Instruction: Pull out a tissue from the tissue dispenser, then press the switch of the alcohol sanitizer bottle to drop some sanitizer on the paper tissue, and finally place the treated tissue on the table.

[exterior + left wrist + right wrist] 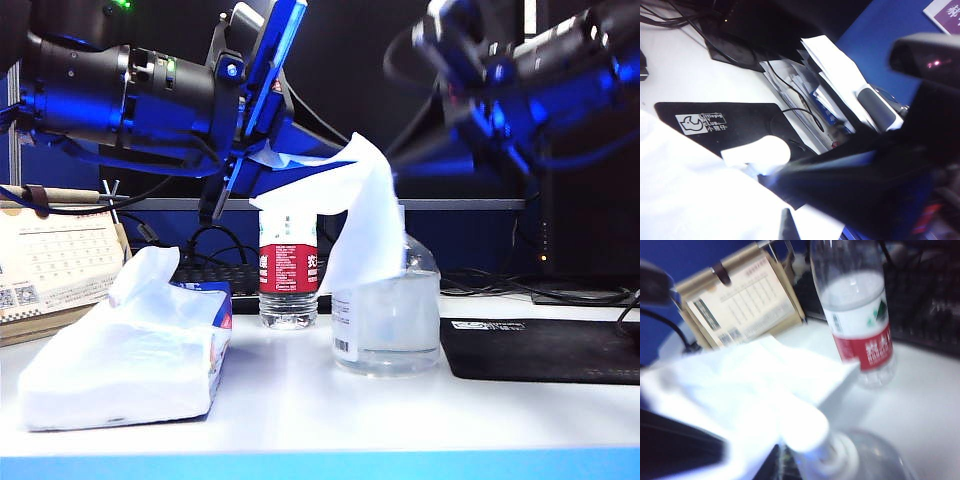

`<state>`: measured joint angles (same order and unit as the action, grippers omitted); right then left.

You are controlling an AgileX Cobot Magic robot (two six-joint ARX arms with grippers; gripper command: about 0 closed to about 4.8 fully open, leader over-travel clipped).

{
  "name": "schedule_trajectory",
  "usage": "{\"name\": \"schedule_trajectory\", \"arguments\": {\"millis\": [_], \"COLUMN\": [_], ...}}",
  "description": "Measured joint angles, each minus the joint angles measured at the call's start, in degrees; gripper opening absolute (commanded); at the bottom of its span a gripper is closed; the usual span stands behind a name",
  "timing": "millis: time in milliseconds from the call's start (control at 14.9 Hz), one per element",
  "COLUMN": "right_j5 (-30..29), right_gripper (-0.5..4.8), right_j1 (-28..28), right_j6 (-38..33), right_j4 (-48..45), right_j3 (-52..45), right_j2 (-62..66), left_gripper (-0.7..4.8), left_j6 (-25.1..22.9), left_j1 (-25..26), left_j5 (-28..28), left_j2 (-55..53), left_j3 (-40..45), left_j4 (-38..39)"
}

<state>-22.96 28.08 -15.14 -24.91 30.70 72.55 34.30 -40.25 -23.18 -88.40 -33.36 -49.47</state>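
Note:
My left gripper (268, 165) is shut on the upper edge of the white tissue (365, 215). The sheet hangs from it and drapes over the top of the clear alcohol sanitizer bottle (390, 325), covering the switch in the exterior view. The left wrist view shows the tissue (685, 190) beside the switch's white nozzle (760, 154). My right gripper (782, 465) is shut with nothing in it, its dark tips right next to the switch (810, 432), with the tissue (740, 385) lying beside and beyond it. The tissue dispenser (120, 360) lies at the front left of the table (330, 425).
A red-labelled water bottle (288, 270) stands just behind the sanitizer bottle. A desk calendar (55, 260) stands at the far left, a keyboard (215, 275) behind, a black mouse mat (540, 350) at the right. Cables and papers (835, 65) lie beyond the mat.

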Motion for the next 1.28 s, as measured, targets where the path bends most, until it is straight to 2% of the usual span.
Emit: {"name": "schedule_trajectory", "arguments": {"millis": [403, 1276], "right_j5": [-2.36, 1.44], "right_gripper": [-0.05, -0.05], "right_j1": [-0.13, -0.15], "right_j6": [0.13, 2.78], "right_j4": [0.2, -4.35], "right_j3": [-0.24, 0.79], "right_j2": [-5.09, 0.24], "left_gripper": [-0.05, -0.05], "left_j6": [0.0, 0.22], "left_j1": [0.0, 0.02], "left_j5": [-0.48, -0.77], "left_j2": [0.0, 0.0], "left_j3": [0.0, 0.0], "left_j4": [0.0, 0.0]}}
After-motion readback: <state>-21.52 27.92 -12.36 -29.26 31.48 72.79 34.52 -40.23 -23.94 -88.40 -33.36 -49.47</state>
